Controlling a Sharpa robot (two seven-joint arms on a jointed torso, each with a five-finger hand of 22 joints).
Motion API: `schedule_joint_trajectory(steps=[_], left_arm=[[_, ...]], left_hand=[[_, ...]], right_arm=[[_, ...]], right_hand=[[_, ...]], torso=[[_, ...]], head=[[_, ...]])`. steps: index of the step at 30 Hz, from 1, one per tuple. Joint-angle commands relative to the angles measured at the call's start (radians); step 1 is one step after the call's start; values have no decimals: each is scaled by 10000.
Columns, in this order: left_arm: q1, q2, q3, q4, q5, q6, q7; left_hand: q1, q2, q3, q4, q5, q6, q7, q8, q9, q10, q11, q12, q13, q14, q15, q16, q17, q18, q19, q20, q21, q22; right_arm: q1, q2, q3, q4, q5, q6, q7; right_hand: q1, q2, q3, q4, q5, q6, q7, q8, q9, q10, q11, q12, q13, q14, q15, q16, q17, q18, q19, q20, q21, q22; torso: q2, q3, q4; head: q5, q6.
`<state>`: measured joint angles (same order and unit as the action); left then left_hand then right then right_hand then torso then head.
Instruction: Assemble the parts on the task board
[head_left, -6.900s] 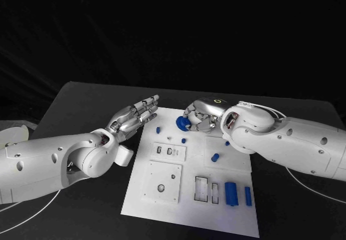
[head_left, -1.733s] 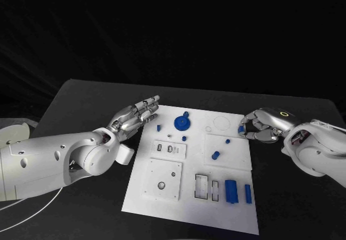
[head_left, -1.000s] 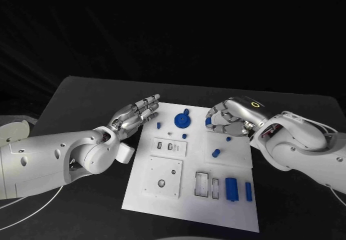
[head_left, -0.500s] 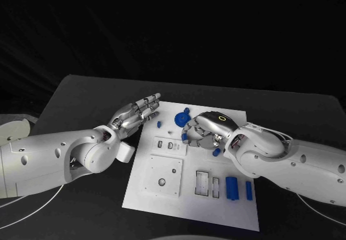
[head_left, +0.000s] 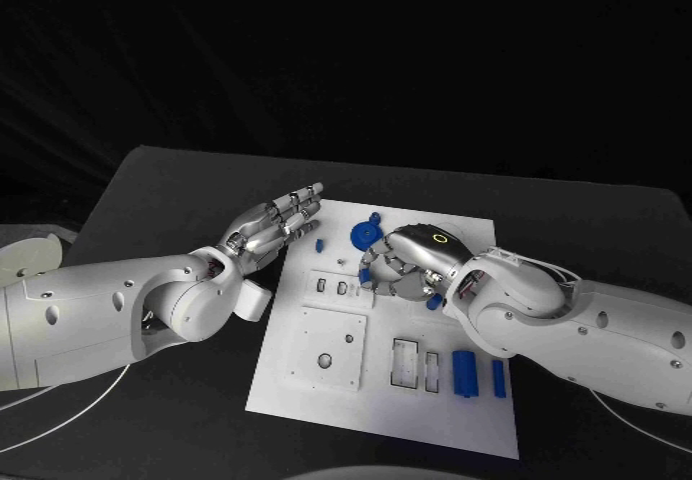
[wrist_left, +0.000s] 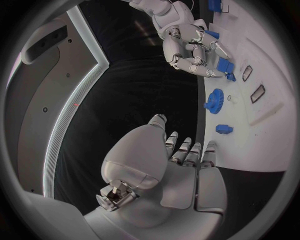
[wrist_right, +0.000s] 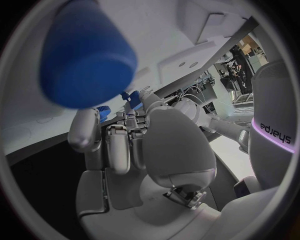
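My right hand (head_left: 408, 262) hovers over the upper middle of the white task board (head_left: 378, 420), fingers curled. It pinches a small blue part (wrist_left: 224, 65) at its fingertips, also seen in the right wrist view (wrist_right: 134, 102). The blue gear (head_left: 365, 236) lies on the board just beyond those fingertips, and shows again (wrist_left: 214, 101) in the left wrist view. My left hand (head_left: 271, 232) is held flat at the board's upper left edge, fingers straight and apart, holding nothing.
A small blue peg (head_left: 319, 243) stands near my left fingertips. A blue cylinder (wrist_right: 84, 60) stands on the board under my right wrist. Two blue blocks (head_left: 462, 372) lie at the board's lower right beside rectangular slots (head_left: 404, 362).
My right hand left the gear on the board, drew back to the board's right edge, then carried a small blue part leftward to the upper middle. My left hand stayed put.
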<state>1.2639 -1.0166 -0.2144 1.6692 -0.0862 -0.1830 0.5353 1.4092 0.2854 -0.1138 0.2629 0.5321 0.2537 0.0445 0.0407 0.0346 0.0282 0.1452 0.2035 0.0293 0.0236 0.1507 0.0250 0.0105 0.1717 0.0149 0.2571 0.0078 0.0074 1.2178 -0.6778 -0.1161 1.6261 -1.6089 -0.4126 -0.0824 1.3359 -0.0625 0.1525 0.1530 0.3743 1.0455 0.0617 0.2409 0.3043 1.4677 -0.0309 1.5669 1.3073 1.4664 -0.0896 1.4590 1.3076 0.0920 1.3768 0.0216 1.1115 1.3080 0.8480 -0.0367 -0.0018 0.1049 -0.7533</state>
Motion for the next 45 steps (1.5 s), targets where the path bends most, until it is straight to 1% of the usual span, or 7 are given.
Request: schedule_joint_trajectory(steps=[1,8,18,25,38,42,45], left_arm=[[1,23,3,-2,1,227,65],[0,29,3,-22,52,245,59],[0,13,3,-29,113,258,67],[0,-4,3,-24,121,246,68],[0,12,3,-47,132,254,51],[0,8,2,-48,136,249,46],[0,3,2,-47,137,245,39]], left_hand=[[106,-34,60,-23,58,19,-17,6,6,10,84,23,12,-9,53,56,17,69,-1,74,34,10],[108,-34,63,-25,60,17,-17,5,6,12,87,31,13,-9,56,57,17,70,12,77,44,17],[111,-33,68,-28,62,19,-16,5,6,13,93,33,13,-7,62,61,17,73,21,83,50,22],[112,-34,71,-29,62,18,-15,5,6,15,95,40,14,-6,65,63,18,73,25,87,52,23],[112,-34,71,-29,62,18,-15,5,6,15,95,40,14,-6,65,63,18,73,25,87,52,23],[112,-34,71,-29,62,18,-15,5,6,15,95,40,14,-6,65,63,18,73,25,87,52,23],[112,-34,71,-29,62,18,-15,5,6,15,95,40,14,-6,65,63,18,73,25,87,52,23]], right_arm=[[-39,7,-23,-8,-157,378,-105],[-42,-44,-23,11,-218,249,-122],[-42,-287,-20,258,-454,-543,-16],[-16,-486,17,365,-625,-777,-103],[3,-565,37,468,-575,-642,-178],[1,-589,37,576,-406,-438,-221],[-6,-605,36,669,-354,-277,-280]], right_hand=[[62,-49,10,-75,5,91,-72,-4,300,1031,36,39,2635,765,17,-81,1495,97,-76,10,-67,62],[80,-51,34,-112,-1,12,-42,-58,312,1031,47,39,2635,760,33,-100,1479,104,-90,27,-112,48],[133,-51,84,-185,115,-24,-30,-92,348,1031,43,39,2635,767,35,-80,1498,101,-69,39,-96,73],[126,-57,84,-187,139,-29,-25,-98,353,1031,44,39,2635,766,34,-89,1490,101,-65,39,-94,76],[111,-56,84,-182,149,-29,-22,-101,359,1031,52,39,2635,763,35,-104,1475,106,-73,40,-119,65],[89,-55,82,-173,148,-39,-15,-110,362,1031,64,39,2635,763,40,-108,1471,108,-75,42,-131,61],[66,-55,78,-164,135,-45,-8,-118,366,1031,73,39,2635,764,46,-108,1471,109,-76,45,-141,58]], torso=[[-5,3,13],[6,4,10],[11,2,14],[-3,-5,7],[-2,-2,9],[-3,-1,18],[2,-1,4]], head=[[-6,-35],[12,-19],[70,19],[92,8],[73,-23],[65,-28],[68,-48]])
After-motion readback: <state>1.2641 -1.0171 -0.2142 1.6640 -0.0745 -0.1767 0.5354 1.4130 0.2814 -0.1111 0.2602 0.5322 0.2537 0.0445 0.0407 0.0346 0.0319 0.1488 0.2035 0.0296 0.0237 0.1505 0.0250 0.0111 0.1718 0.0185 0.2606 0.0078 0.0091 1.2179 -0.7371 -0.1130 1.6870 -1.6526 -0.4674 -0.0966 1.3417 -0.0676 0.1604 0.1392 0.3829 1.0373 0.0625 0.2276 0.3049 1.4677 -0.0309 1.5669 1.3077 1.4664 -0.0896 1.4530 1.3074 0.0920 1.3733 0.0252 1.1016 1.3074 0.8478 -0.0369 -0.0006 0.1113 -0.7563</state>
